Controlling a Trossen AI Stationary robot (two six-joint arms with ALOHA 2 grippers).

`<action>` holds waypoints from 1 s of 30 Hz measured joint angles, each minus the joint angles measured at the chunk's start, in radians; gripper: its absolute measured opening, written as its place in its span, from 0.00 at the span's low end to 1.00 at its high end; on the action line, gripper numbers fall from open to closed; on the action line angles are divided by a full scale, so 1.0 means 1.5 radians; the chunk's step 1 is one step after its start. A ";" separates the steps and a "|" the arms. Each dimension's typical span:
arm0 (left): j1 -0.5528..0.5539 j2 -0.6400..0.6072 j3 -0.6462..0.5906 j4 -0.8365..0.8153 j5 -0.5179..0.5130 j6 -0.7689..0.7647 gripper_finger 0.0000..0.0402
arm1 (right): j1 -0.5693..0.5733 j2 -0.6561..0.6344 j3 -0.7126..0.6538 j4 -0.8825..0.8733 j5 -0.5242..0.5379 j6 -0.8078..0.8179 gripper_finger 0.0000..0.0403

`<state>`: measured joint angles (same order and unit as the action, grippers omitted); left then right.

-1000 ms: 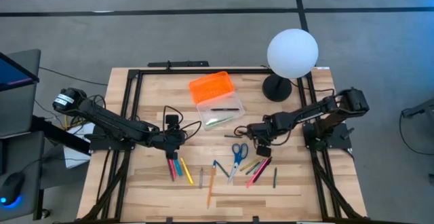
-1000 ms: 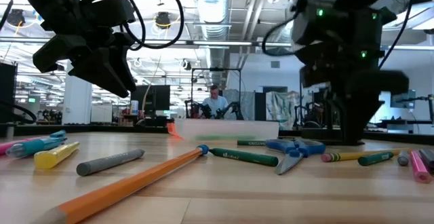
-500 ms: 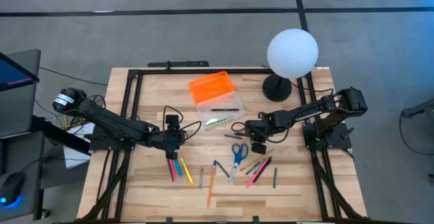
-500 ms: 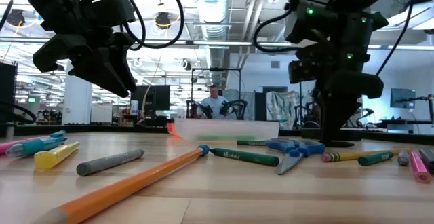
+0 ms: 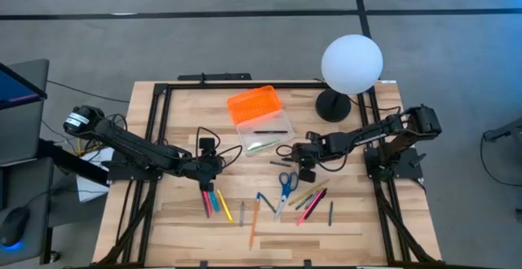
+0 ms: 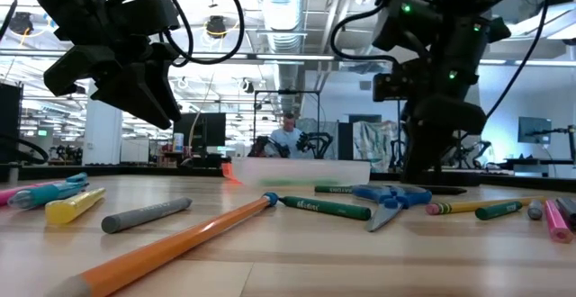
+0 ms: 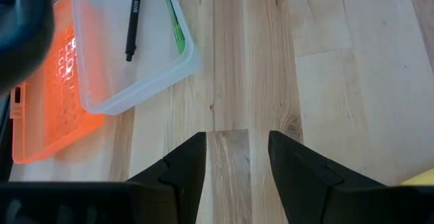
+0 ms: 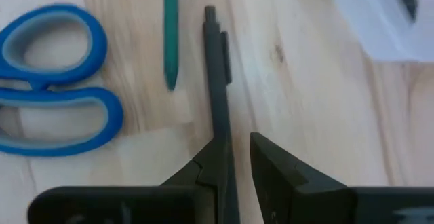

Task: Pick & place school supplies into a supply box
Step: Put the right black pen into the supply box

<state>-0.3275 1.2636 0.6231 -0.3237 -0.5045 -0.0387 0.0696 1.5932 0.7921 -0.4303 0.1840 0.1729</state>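
The clear supply box (image 5: 263,134) lies open on the table with its orange lid (image 5: 254,103) on its far side; a black pen and a green pen (image 7: 173,20) lie inside. Pens, pencils and markers (image 5: 310,200) and blue-handled scissors (image 5: 285,183) lie scattered toward the near edge. My right gripper (image 5: 302,165) is low over the table just right of the box, slightly open above a dark grey pen (image 8: 217,61). A green pencil (image 8: 169,34) lies beside that pen. My left gripper (image 5: 206,174) hangs open above bare wood, left of the box. My right gripper (image 8: 237,156) holds nothing; the dark grey pen lies on the table beneath its two fingers, which come from above. The rest of the pen sticks out ahead of the fingers.
A white globe lamp (image 5: 351,63) stands on a dark base (image 5: 333,104) at the far right corner, close behind my right arm. A black frame (image 5: 163,94) borders the table. Coloured markers (image 5: 214,202) lie just near-side of my left gripper. Bare wood shows between box and scissors.
My right gripper has travelled a short way low over the table toward the left edge and slightly toward the far edge. My left arm has kept still.
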 joint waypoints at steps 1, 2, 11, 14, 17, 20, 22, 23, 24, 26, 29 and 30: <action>0.000 0.000 0.000 0.000 0.000 0.000 0.39 | 0.000 0.000 0.000 0.005 0.003 -0.003 0.14; 0.000 0.000 0.000 0.000 0.000 0.000 0.39 | 0.000 0.000 0.000 0.012 0.004 -0.009 0.14; 0.000 0.000 0.000 0.000 0.000 0.000 0.39 | -0.004 0.053 0.002 0.063 -0.002 -0.036 0.14; 0.000 0.000 0.000 0.000 0.000 0.000 0.39 | -0.004 0.077 0.005 0.060 0.000 -0.034 0.14; 0.000 0.000 0.000 0.000 0.000 0.000 0.39 | -0.004 0.087 0.006 0.051 0.002 -0.028 0.14; 0.000 0.000 0.000 0.000 0.000 0.000 0.39 | -0.004 0.086 0.007 0.037 0.002 -0.004 0.14; 0.000 0.000 0.000 0.000 0.000 -0.001 0.39 | -0.004 0.086 0.009 0.025 0.001 0.020 0.13; 0.000 0.000 0.000 0.000 0.000 -0.001 0.39 | -0.004 0.086 0.009 0.019 -0.004 0.027 0.12; 0.000 0.000 0.000 0.000 0.000 -0.001 0.39 | -0.004 0.086 0.009 0.015 -0.012 0.031 0.10; 0.000 0.000 0.000 0.000 0.000 -0.001 0.39 | -0.004 0.086 0.010 0.011 -0.022 0.037 0.06; 0.000 0.000 0.000 0.000 0.000 -0.001 0.39 | 0.002 0.085 0.010 0.004 -0.021 0.041 0.02; 0.000 0.000 0.000 0.000 0.000 -0.001 0.39 | 0.005 0.085 0.010 0.002 -0.021 0.042 0.03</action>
<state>-0.3275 1.2633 0.6228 -0.3233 -0.5041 -0.0399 0.0770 1.7206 0.8070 -0.4267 0.1528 0.2355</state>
